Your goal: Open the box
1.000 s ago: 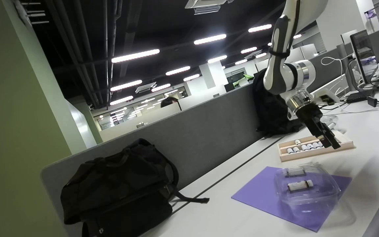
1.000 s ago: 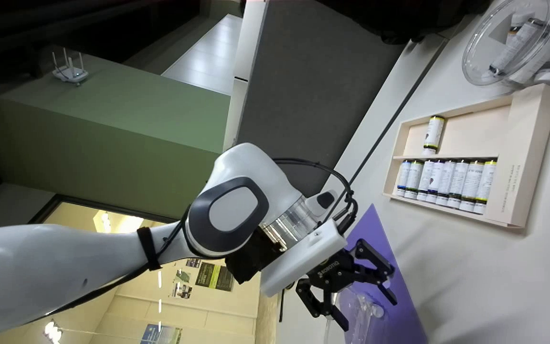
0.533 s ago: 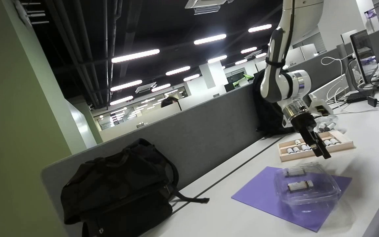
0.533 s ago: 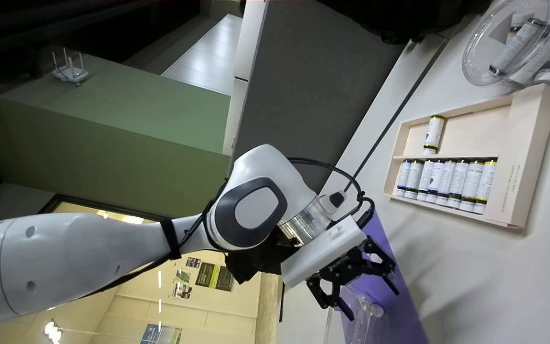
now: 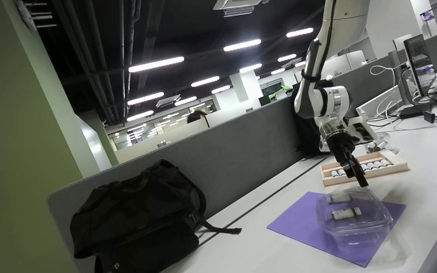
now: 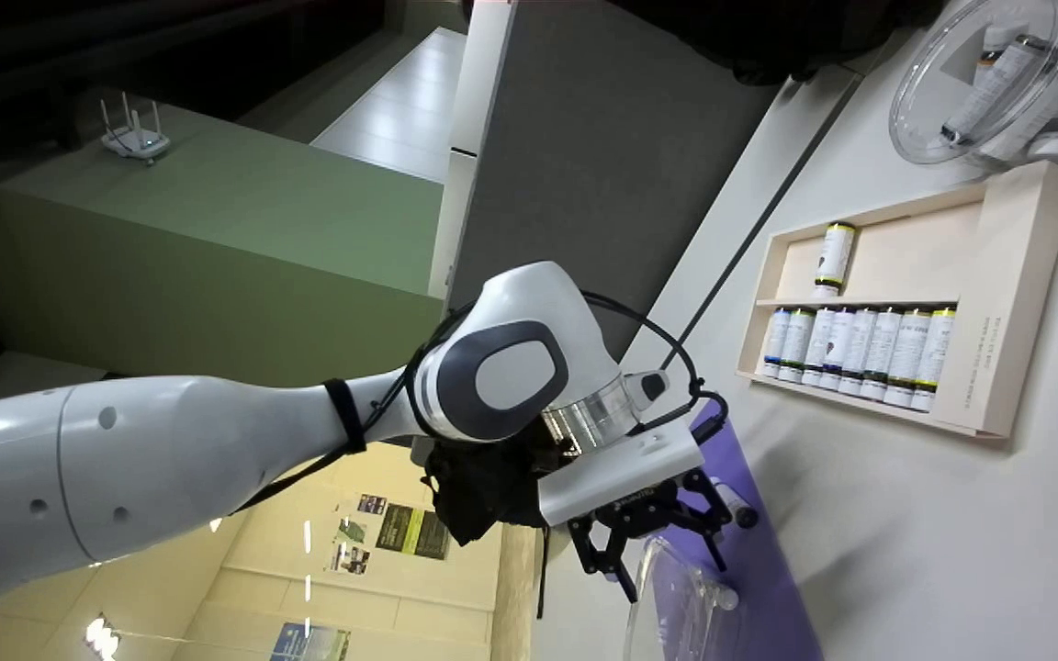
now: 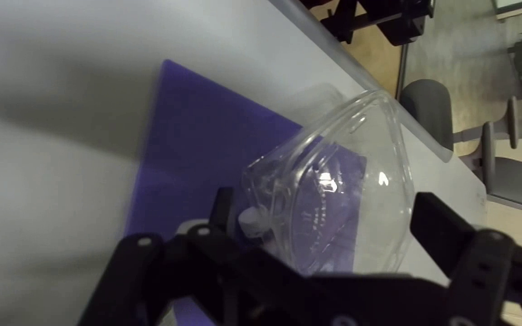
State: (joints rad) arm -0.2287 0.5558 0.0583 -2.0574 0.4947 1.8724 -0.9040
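Arm [image 6: 253, 431] bent at the wrist, gripper [image 6: 676, 583] angled down, fingers [image 7: 440, 228] spread apart.
The gripper is seen near the box [image 5: 368, 220], which is set on the purple sheet [image 5: 298, 223]; contact cannot be told. Counted: one box, one sheet, two small bottles [image 5: 345, 214] seen through clear plastic, inside or behind not told; one wooden tray [image 6: 919, 243], nine labelled bottles [image 6: 839, 340] in it, eight lined in one compartment, one laid in the other.
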